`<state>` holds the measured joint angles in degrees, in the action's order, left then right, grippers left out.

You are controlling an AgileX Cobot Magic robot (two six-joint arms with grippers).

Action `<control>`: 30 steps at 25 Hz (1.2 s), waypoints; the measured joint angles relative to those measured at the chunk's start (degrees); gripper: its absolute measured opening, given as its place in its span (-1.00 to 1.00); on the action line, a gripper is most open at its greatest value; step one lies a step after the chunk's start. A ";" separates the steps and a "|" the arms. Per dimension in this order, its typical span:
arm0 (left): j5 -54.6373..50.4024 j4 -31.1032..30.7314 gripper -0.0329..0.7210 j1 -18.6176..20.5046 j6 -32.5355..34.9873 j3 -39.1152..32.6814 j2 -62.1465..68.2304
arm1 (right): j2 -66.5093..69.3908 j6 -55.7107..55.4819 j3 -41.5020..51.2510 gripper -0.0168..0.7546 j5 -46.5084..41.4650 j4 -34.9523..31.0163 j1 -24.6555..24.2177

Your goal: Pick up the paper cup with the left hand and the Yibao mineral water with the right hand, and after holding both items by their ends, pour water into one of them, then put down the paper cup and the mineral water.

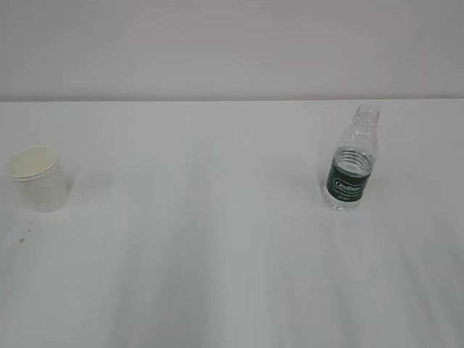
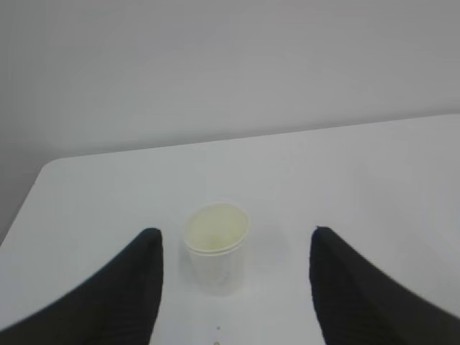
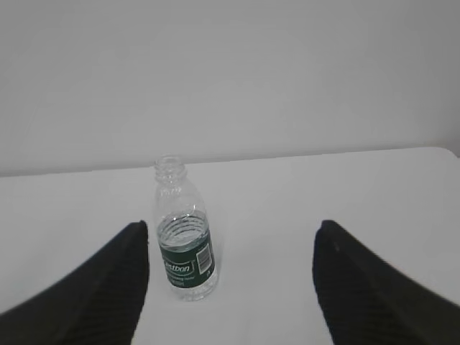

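The paper cup (image 1: 38, 177) stands upright at the far left of the white table, white with a cream inside. In the left wrist view the paper cup (image 2: 215, 246) stands ahead, a little left of centre between the two black fingers. My left gripper (image 2: 234, 241) is open and empty. The Yibao mineral water (image 1: 353, 159) stands upright at the right, uncapped, with a dark green label. In the right wrist view the bottle (image 3: 184, 231) stands ahead, close to the left finger. My right gripper (image 3: 231, 233) is open and empty. Neither gripper shows in the exterior view.
The white table (image 1: 217, 254) runs to a pale wall behind. Its far left corner (image 2: 50, 169) shows in the left wrist view, its far right corner (image 3: 442, 152) in the right wrist view. A few small dark specks (image 1: 26, 233) lie in front of the cup.
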<state>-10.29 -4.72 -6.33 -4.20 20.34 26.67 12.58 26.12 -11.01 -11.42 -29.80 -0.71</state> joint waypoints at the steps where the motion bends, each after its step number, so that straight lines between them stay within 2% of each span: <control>1: 1.13 0.00 0.30 0.00 0.00 0.00 0.80 | 0.00 0.00 0.77 0.44 1.38 -0.76 0.00; 6: 4.95 0.00 0.30 0.00 0.00 -0.09 4.92 | 0.00 0.00 2.93 0.44 3.46 -4.09 0.00; 16: 8.54 -2.40 0.30 0.00 0.00 -0.09 10.85 | 1.26 1.22 3.20 0.44 4.02 -4.45 0.00; 18: 8.76 -2.79 0.30 0.00 0.00 -0.09 11.09 | 2.04 4.28 2.77 0.44 4.02 -4.20 0.00; 22: 9.32 -2.94 0.30 0.00 0.00 -0.09 11.09 | 2.29 18.19 0.08 0.44 4.95 -2.29 0.00; 30: 9.69 -2.94 0.30 0.00 0.00 -0.09 11.09 | 4.27 24.33 -0.18 0.44 5.94 -1.65 0.00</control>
<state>-0.60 -7.67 -6.33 -4.20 20.25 37.75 16.84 50.45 -11.19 -5.48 -31.45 -0.71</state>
